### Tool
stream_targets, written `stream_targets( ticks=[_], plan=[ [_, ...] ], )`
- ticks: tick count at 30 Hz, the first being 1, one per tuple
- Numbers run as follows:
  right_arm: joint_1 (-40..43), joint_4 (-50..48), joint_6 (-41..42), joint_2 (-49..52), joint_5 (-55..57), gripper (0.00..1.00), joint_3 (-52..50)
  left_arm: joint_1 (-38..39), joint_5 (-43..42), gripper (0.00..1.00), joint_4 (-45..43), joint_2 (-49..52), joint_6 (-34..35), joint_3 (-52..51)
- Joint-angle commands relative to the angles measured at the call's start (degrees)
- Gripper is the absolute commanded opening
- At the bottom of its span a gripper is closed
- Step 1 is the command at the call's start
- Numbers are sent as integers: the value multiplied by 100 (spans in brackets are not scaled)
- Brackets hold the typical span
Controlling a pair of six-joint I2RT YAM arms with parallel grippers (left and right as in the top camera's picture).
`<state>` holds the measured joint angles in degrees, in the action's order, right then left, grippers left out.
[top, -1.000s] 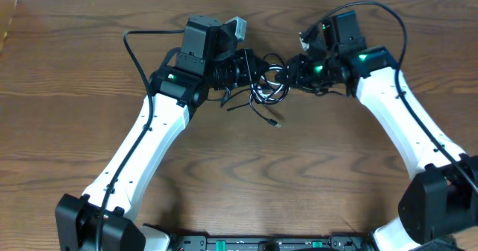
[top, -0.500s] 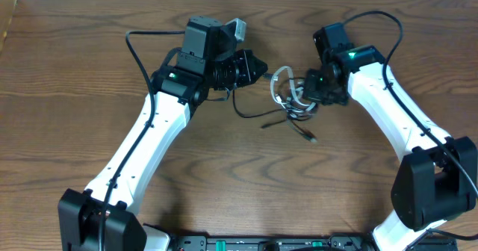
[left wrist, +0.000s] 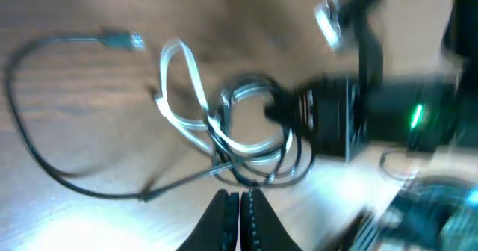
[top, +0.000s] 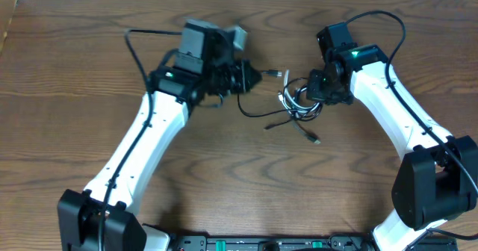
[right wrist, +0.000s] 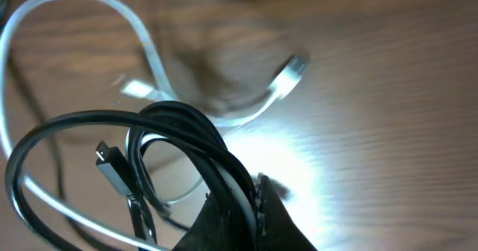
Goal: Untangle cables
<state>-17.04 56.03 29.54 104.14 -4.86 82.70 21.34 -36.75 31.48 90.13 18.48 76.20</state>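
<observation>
Black cable (right wrist: 179, 131) pinched, knot not freed

Right gripper (top: 312, 93) is clamped on it; white cable (left wrist: 183, 79) threads the loops, tangle held above table (top: 75, 146) between arms. Left gripper (top: 252, 78) closed, hold unclear. Risk: pulling apart cinches the knot.

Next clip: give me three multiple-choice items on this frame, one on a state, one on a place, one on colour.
1. The right gripper is:
A wide open
B shut on the black cord
C out of view
2. The cord bundle lies:
A on the floor
B in a box
C at the right gripper's tip
3. The cords' colours are:
A red and blue
B black and white
C both yellow

Key:
1 B, black loops are pinched at its closed tip.
2 C, the overhead view shows it there.
3 B, a white cord loops beside the black one.
</observation>
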Motion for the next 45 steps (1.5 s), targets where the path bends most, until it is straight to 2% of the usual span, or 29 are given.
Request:
stream_targets(
  ticks=[1,4,7,9,13,15,23,25,28,33,39,45],
  plan=[
    [94,142,0,9,-1320,1,4,337,-9,9,374,-37,-1711,83],
    [267,400,350,9,-1871,1,4,496,-9,9,544,-37,-2157,83],
    [487,756,1438,9,-2267,1,4,581,-7,10,581,-37,-2404,83],
    [691,946,1731,9,-2608,1,4,590,-7,11,577,-37,-2450,83],
    [1119,1119,1759,9,-3438,1,2,590,-7,17,575,-37,-2450,83],
    [1349,1187,1757,9,-3740,1,2,601,-9,27,557,-37,-2448,83],
    [1591,1169,1626,9,-3620,1,2,883,-7,46,409,-20,-2450,83],
    [1552,1150,1622,9,-3578,1,2,1016,-9,49,284,-11,-2588,83],
    [1532,1123,1537,9,-3595,1,2,1259,-7,54,225,9,-3239,83],
    [1493,1058,1233,9,-3735,1,2,1639,0,57,42,249,-4006,83],
    [1488,1043,994,9,-3886,1,2,1775,140,57,-603,715,-4006,83],
    [1473,1021,938,9,-3923,1,2,1775,144,49,-802,907,-4006,83]
  ],
)
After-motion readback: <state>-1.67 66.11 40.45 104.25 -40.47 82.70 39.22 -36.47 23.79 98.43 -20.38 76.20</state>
